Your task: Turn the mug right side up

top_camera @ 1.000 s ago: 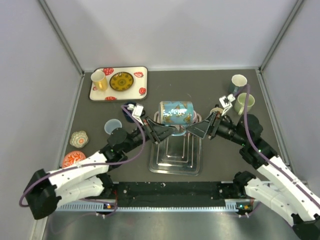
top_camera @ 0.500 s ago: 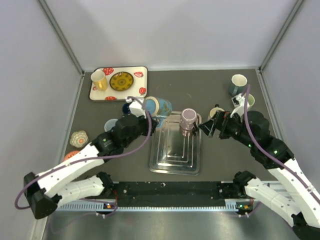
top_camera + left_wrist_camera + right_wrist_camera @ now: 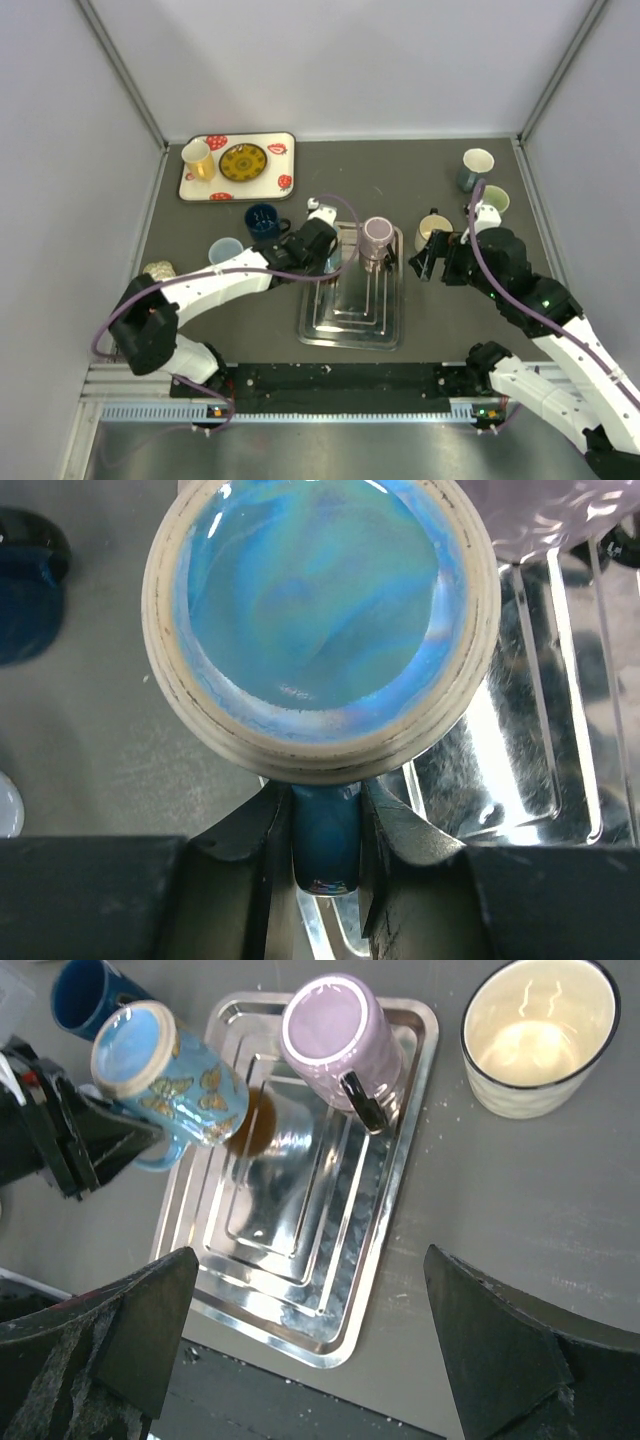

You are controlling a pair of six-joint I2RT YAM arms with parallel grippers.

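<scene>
The blue butterfly mug (image 3: 170, 1075) hangs tilted over the left edge of the metal tray (image 3: 290, 1250), its cream-ringed round end turned up and away from the tray. The left gripper (image 3: 150, 1150) has it by the handle. The left wrist view fills with that same round end of the mug (image 3: 320, 630), glossy pale blue inside the cream ring. There the left gripper (image 3: 325, 830) has its two fingers pressed against either side of the dark blue handle. Whether this end is the mouth or the base cannot be told.

From above, the left wrist covers the mug almost wholly; only the right wrist view shows its butterflies and its lean. That view also shows a purple mug (image 3: 340, 1030) standing on the tray's far end and a cream cup (image 3: 540, 1030) on the table beside the tray. The right gripper (image 3: 308, 1260) is spread wide and holds nothing, well apart from the mug
</scene>
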